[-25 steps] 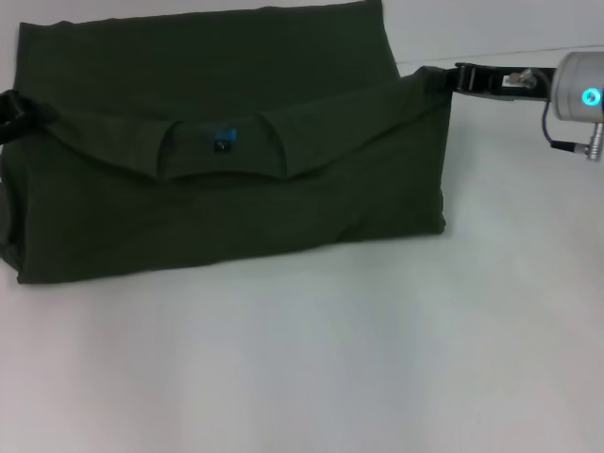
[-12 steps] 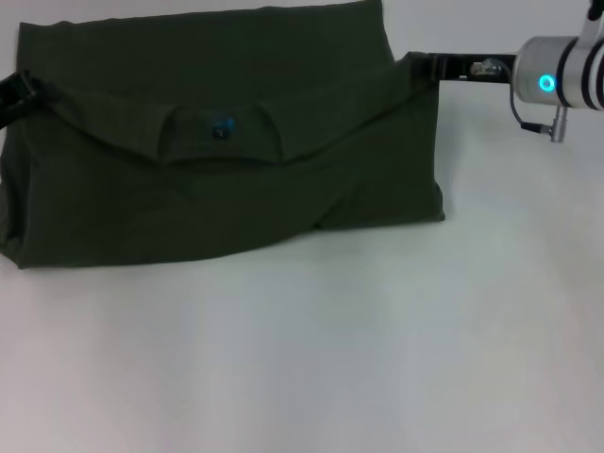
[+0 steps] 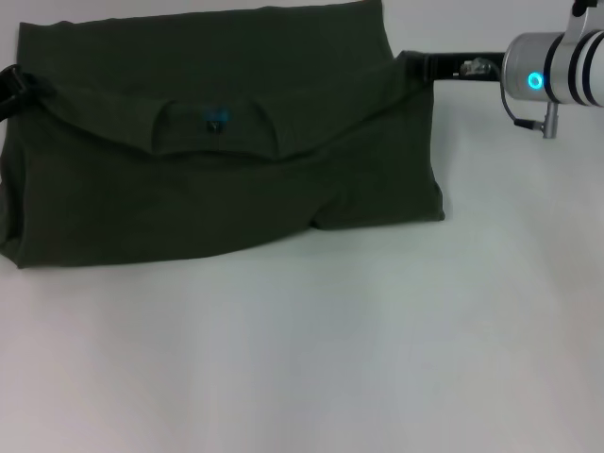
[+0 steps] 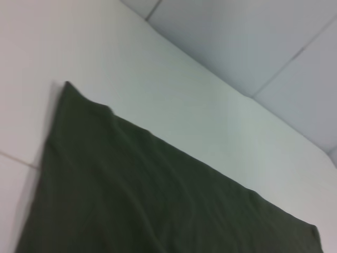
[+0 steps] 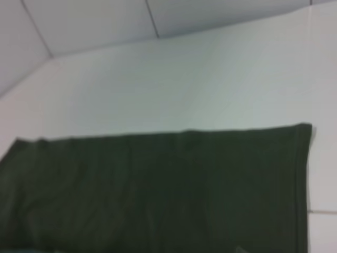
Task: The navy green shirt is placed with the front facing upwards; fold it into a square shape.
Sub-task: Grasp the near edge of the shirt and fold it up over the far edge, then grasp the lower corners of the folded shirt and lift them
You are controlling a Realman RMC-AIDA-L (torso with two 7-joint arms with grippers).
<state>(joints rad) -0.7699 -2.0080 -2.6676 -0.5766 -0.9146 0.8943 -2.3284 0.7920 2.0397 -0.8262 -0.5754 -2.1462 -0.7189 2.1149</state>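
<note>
The navy green shirt [image 3: 226, 142] lay on the white table [image 3: 311, 349], spread across the far left and middle of my head view. Its upper part was doubled over toward its hem, so the neckline and the small blue label print [image 3: 216, 121] sat on top of the folded layer, with a strip of the lower layer showing beyond it at the far edge. The near edge ran uneven, with a slanted crease toward its right end.

My right gripper [image 3: 422, 66] was at the right end of the shirt's folded layer, closed on the cloth there, that end drawn up to it. My left gripper [image 3: 13, 83] was at the shirt's left edge, just inside the picture's border; it met the cloth, but I could not tell whether it was pinching it or not.

From my left wrist, the shirt [image 4: 158, 195] showed as a flat dark sheet with one corner against the table [image 4: 158, 79]. From my right wrist, the shirt [image 5: 158, 190] showed a straight hemmed edge on the table [image 5: 184, 79].
</note>
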